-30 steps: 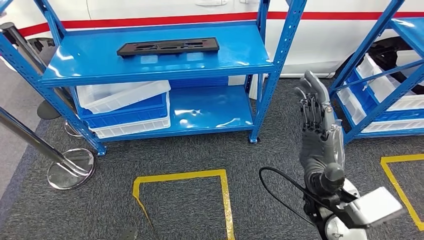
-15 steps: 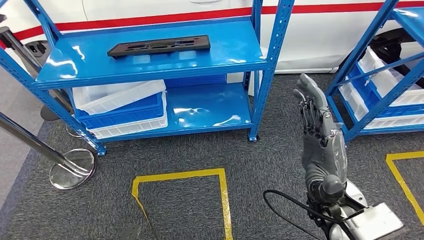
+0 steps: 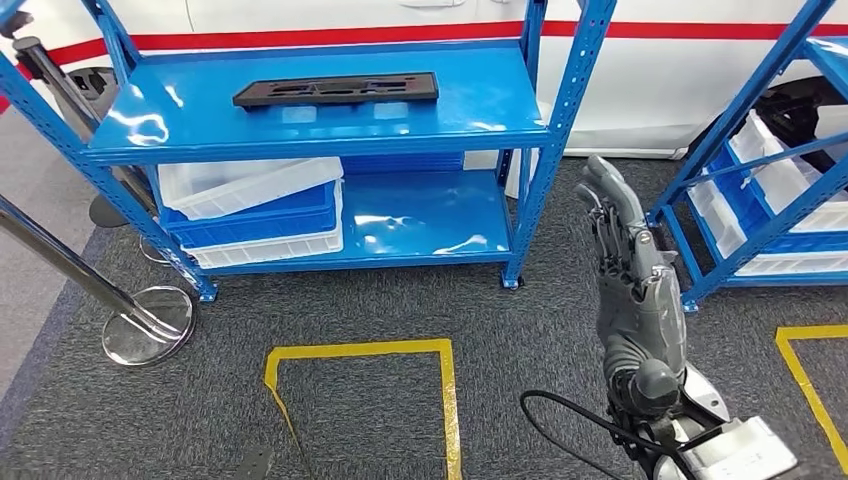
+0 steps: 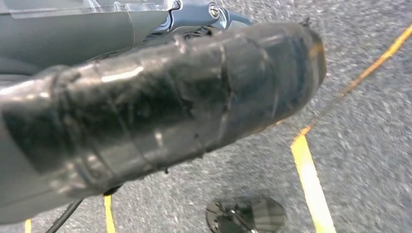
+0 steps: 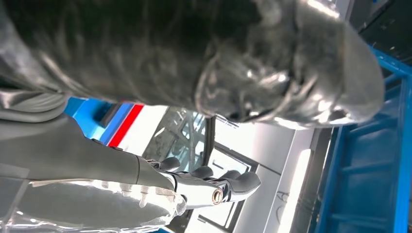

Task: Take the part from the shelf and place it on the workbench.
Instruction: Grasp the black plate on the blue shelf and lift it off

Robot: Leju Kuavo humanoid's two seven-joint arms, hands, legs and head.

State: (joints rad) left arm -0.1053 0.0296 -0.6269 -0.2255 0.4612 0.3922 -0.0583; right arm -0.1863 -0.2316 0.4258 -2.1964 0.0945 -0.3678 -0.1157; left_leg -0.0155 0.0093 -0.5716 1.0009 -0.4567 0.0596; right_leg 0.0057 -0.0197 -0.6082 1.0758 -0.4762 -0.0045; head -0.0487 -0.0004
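The part [image 3: 335, 89] is a long flat black plastic piece lying on the top board of the blue shelf [image 3: 480, 125], in the head view. My right hand [image 3: 625, 260] is raised upright over the carpet, to the right of the shelf's front right post and well short of the part. Its fingers are stretched out and it holds nothing. Seen from the right wrist, the right hand [image 5: 194, 58] is empty too. My left hand [image 4: 145, 111] hangs over the grey carpet with nothing in it.
White and blue bins [image 3: 250, 205] are stacked on the shelf's lower board. A chrome stanchion base [image 3: 148, 323] stands at the left. Yellow tape [image 3: 360, 350] marks a square on the carpet. A second blue shelf [image 3: 760, 200] with bins stands at the right, a white car [image 3: 650, 60] behind.
The whole picture has shifted a little, so the camera moved. My right hand stays raised and empty, slightly nearer the shelf. The part lies where it was.
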